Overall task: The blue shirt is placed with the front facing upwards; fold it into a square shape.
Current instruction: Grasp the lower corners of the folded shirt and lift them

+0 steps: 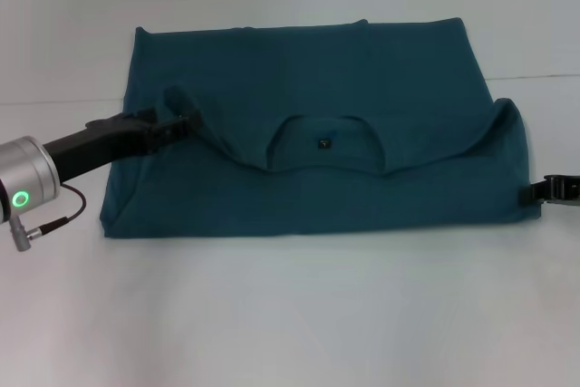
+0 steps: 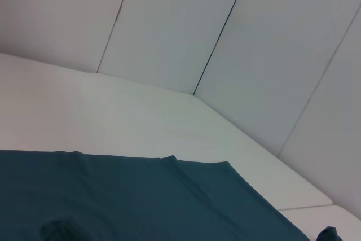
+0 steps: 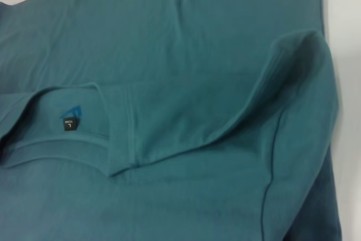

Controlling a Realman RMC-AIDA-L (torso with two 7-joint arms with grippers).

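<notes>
Table: white surface, lying bare along the near edge and carrying the garment across its middle and far half.
Blue shirt: dark teal, lying folded over itself into a wide rectangle at the centre of the table; no chest lettering is showing.
Near layer: a doubled band of cloth running along the near edge of the shirt, its upper edge curving across the width.
Neckline: sitting at the middle of the fold, opening toward the far side, with a small dark label showing inside the collar.
Left gripper: reaching in from the robot's left, its black fingers sitting at the left shoulder fold, where a small peak of cloth is rising around the tips; whether the jaws are clamped on the cloth, I cannot tell.
Right gripper: showing only at the right border of the head view, just beside the shirt's near right corner; its jaw state I cannot tell.
Right corner fold: cloth bulging upward in a rounded hump beside the right edge.
Far layer: flat single panel stretching to the far edge, with slight creases.
Wall: pale panels with dark seams standing behind the table.
</notes>
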